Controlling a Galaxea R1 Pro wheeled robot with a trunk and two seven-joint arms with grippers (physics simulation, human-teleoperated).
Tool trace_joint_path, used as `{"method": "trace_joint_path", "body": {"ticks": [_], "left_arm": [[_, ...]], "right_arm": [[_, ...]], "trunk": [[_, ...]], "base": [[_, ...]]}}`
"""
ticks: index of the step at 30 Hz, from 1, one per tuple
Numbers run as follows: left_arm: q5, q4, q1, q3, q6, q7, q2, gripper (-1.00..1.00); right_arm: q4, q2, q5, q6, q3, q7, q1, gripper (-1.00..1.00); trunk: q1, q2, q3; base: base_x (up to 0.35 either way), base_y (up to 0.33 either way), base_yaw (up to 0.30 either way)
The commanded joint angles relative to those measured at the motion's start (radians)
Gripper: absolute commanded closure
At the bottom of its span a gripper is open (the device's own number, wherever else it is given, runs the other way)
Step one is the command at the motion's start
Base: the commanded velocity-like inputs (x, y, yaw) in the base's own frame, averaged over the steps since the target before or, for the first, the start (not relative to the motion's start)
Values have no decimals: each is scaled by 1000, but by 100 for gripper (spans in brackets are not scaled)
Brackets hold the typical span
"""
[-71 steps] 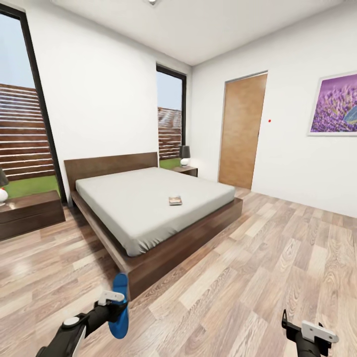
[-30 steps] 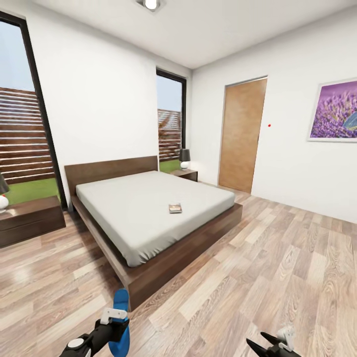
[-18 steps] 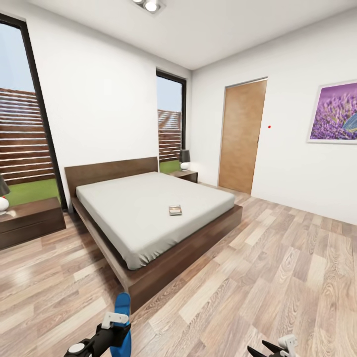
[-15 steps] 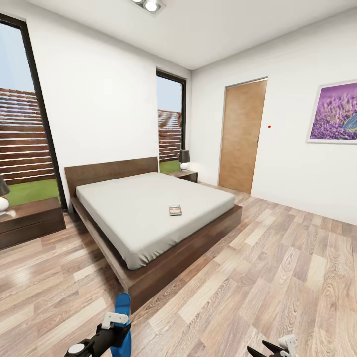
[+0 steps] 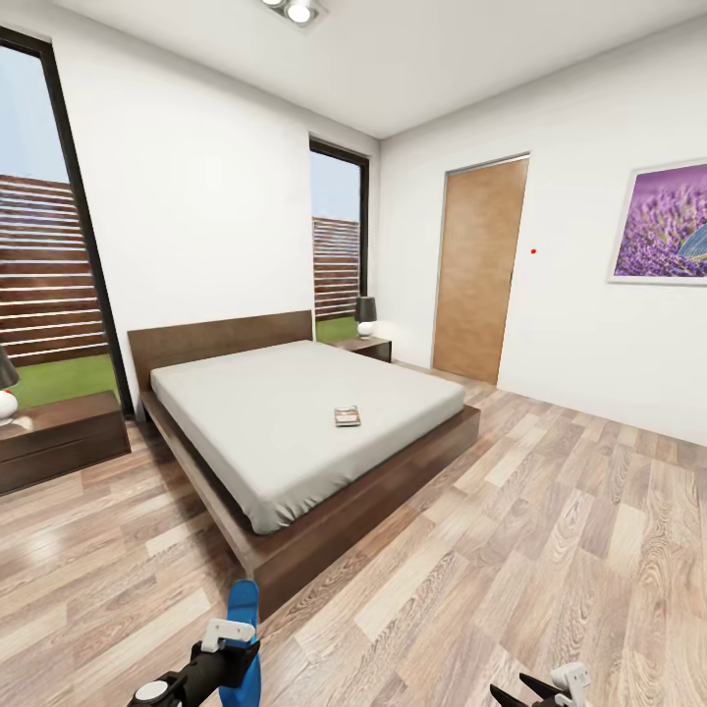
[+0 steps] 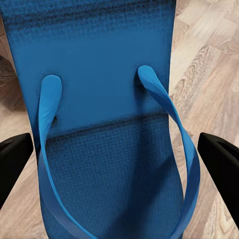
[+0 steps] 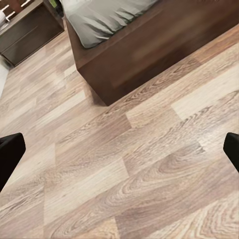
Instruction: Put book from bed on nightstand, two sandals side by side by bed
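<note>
One bright blue sandal (image 5: pixel 242 628) stands clamped in our left gripper (image 5: pixel 232 650), just off the bed's (image 5: pixel 295 422) dark wooden foot corner. We judge its thin, flexible foam sole could slip from the grip, or clip that hard corner as we set it down. Our right gripper (image 5: pixel 535 692) hangs wide and empty over glossy wood planks. A thin paperback book (image 5: pixel 347 415) lies on the smooth pale mattress.

No legible text anywhere.
The book (image 5: pixel 347 416) lying on the bed (image 5: pixel 295 412) is too small for its cover lettering to be read.
</note>
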Motion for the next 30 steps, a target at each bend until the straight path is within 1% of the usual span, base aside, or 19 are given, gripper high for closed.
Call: {"method": "trace_joint_path", "body": {"ticks": [1,16,30], "left_arm": [[-11,0,-1,8,-6,-4,0,100],[-9,0,-1,8,-4,-4,0,100],[-10,0,-1,8,-4,-4,-2,100]], "right_arm": [[2,0,-4,-3,1,4,-1,-100],[2,2,-4,-3,2,5,-1,-100],[2,3,-4,-3,2,5,-1,-100]], "trunk": [[0,-1,-1],[0,-1,-2],[0,-1,-22]], "base": [[0,0,0],[0,0,0],[0,0,0]]}}
